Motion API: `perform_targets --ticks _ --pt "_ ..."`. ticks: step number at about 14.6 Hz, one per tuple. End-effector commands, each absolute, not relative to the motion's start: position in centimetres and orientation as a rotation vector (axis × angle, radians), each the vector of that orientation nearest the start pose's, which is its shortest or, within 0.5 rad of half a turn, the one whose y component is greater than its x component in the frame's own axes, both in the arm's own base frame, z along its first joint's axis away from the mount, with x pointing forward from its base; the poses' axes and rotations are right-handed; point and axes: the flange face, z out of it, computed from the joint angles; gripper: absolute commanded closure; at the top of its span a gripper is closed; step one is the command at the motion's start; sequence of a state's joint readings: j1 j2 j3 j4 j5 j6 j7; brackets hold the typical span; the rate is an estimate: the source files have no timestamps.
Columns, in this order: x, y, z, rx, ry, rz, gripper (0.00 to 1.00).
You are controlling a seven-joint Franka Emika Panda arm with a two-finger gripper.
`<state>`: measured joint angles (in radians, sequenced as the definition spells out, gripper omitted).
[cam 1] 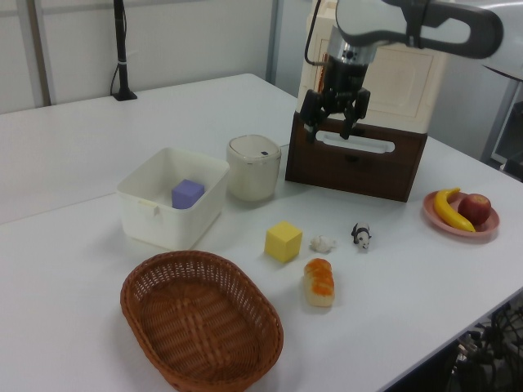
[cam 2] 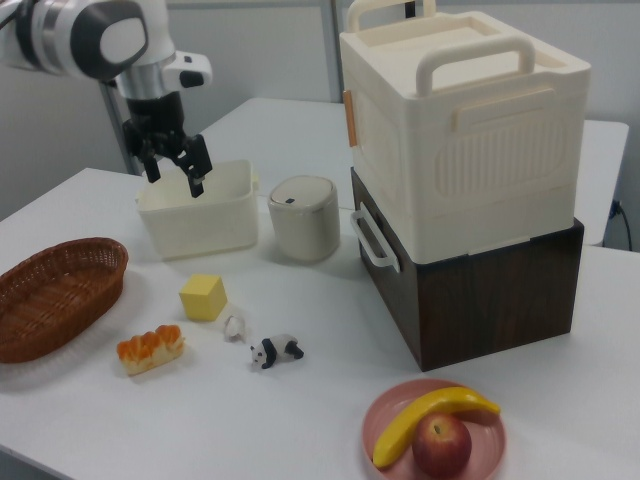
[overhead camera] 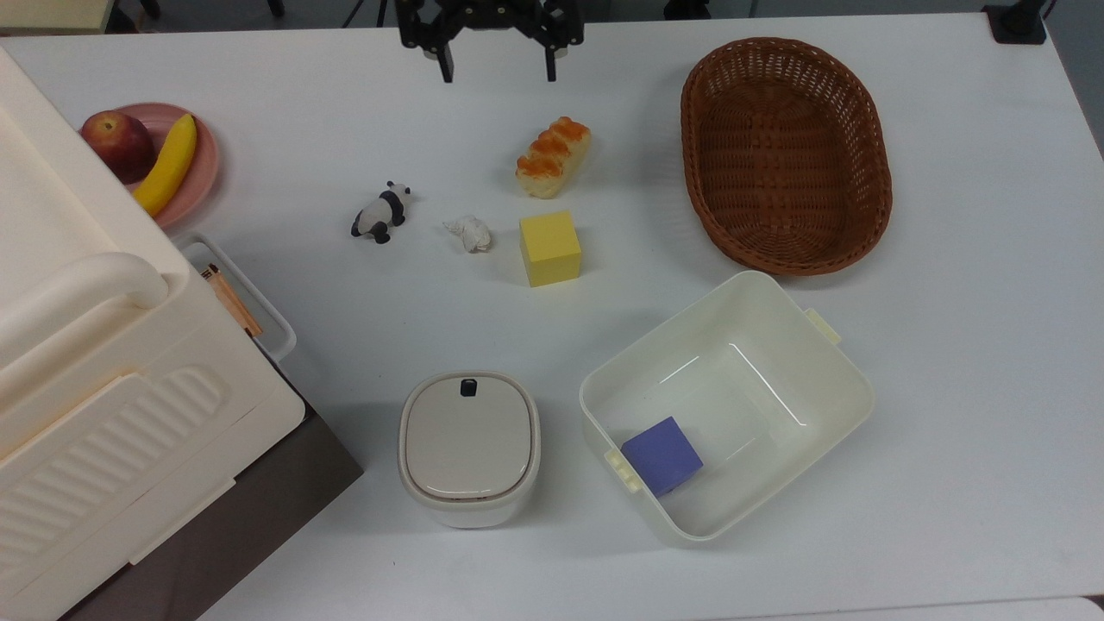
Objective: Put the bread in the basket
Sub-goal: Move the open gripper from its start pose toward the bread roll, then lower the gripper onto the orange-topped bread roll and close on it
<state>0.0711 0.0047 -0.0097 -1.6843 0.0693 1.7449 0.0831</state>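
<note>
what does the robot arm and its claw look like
The arm has rounded glossy white shells joined by dark grey bands. A thin black cable runs down beside the wrist. The claw is black, built from angular open linkages ending in two slim straight black fingers with small pale spots near their tips. No lettering or logos can be made out.

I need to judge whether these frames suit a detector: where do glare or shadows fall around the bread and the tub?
Top view: bright streaks glint on the cream tub's floor beside the purple cube; the bread is evenly lit. Left view: the bread casts only a faint, soft shadow on the table. Right view: the basket interior reads dark.
</note>
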Motion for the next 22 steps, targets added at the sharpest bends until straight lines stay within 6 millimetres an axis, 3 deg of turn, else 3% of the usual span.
perform_targets --ticks 1,4,6,8,9,12,15,21,22 --pt "51.9 5.4 55.2 -3.060 -0.012 -0.146 0.00" --pt "50.1 6.6 49.6 -3.010 0.054 -0.006 0.00" --pt "49.4 8.1 46.9 -2.979 0.269 0.031 0.00" --pt "49.9 8.5 44.8 -2.934 0.628 0.065 0.00" --pt "49.9 8.9 43.7 -2.932 0.686 0.100 0.00" --pt "49.7 11.0 39.2 -2.975 0.730 0.220 0.00" --pt "49.6 13.8 33.7 -3.130 0.757 0.270 0.00" --pt "50.4 13.4 30.4 -3.161 0.780 0.283 0.00" --pt "50.4 13.2 30.4 -3.168 0.777 0.276 0.09"
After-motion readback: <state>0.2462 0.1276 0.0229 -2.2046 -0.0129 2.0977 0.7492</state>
